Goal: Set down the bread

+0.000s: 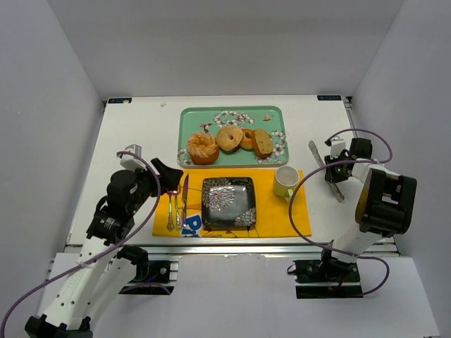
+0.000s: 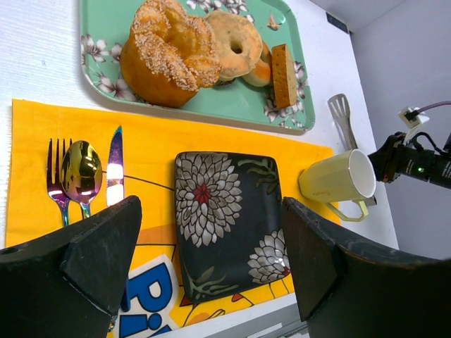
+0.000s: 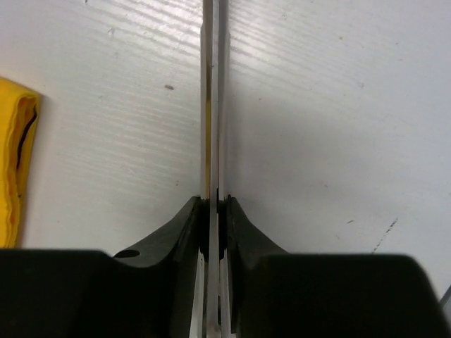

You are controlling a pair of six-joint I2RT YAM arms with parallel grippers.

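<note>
Several breads lie on a green floral tray (image 1: pixel 184 121): a sugared bun (image 1: pixel 202 148), a bagel (image 1: pixel 229 138) and a brown slice (image 1: pixel 263 143). The left wrist view shows the bun (image 2: pixel 169 53), bagel (image 2: pixel 236 44) and slice (image 2: pixel 285 67). A black flowered plate (image 1: pixel 228 202) sits empty on the yellow placemat (image 1: pixel 282 220). My left gripper (image 1: pixel 166 180) is open and empty, above the mat's near left part. My right gripper (image 1: pixel 335 173) is shut on metal tongs (image 3: pixel 213 84) low over the table at the right.
A pale yellow mug (image 1: pixel 285 182) stands on the mat right of the plate. A fork (image 2: pixel 55 169), spoon (image 2: pixel 81 169) and knife (image 2: pixel 115 165) lie on the mat left of it. White walls enclose the table on three sides.
</note>
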